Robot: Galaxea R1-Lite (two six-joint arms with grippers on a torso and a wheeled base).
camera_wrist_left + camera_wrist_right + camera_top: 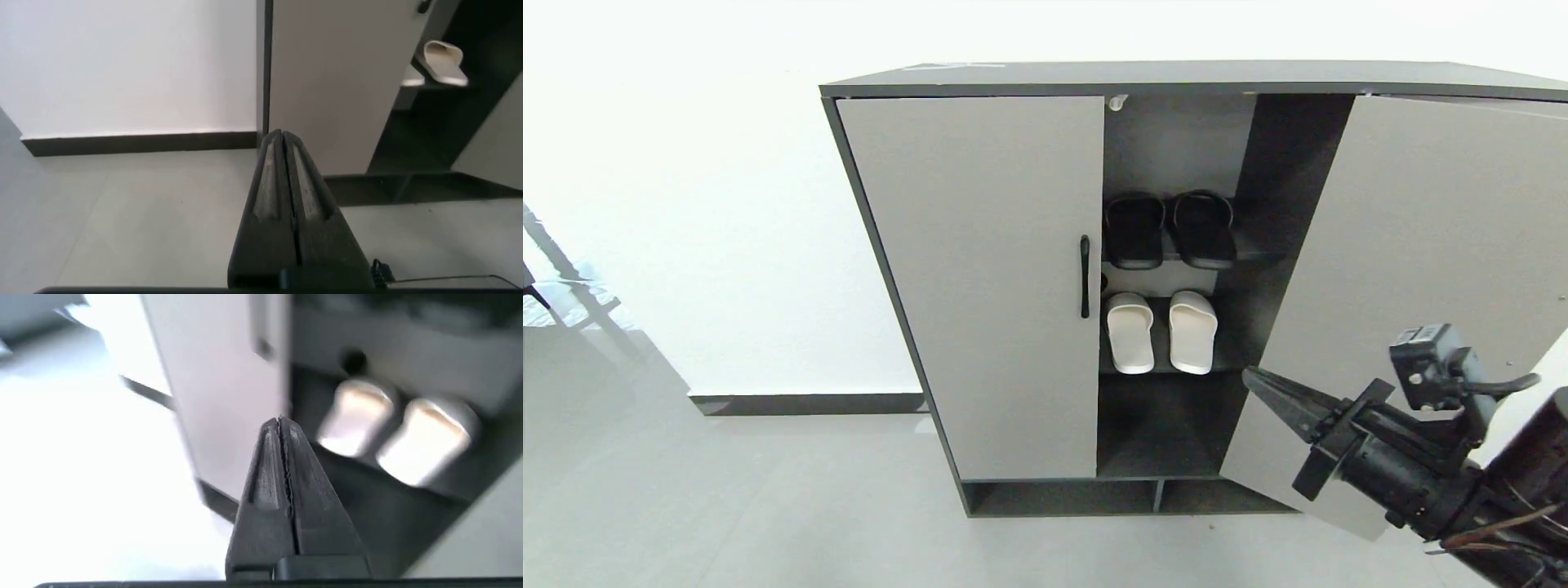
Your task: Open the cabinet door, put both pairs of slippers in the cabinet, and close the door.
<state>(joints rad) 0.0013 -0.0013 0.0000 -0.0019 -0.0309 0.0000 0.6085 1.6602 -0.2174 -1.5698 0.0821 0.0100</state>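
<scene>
The grey cabinet (pixel 1176 77) stands against the white wall, its left door (pixel 980 278) shut and its right door (pixel 1413 269) swung wide open. Inside, a black pair of slippers (pixel 1170 229) rests on an upper shelf and a white pair of slippers (pixel 1161 331) on the shelf below; the white pair (pixel 396 429) also lies ahead of my right wrist camera, and one white slipper (pixel 445 62) shows in the left wrist view. My right gripper (pixel 1250 376) hangs shut and empty in front of the open door's lower edge. My left gripper (pixel 282 139) is shut and empty, low over the floor left of the cabinet.
A black handle (pixel 1085 276) runs down the closed left door. A dark baseboard (pixel 809 403) lines the wall to the left. Bare grey floor (pixel 727 506) spreads before the cabinet. The cabinet's lowest shelf (pixel 1160 433) holds nothing.
</scene>
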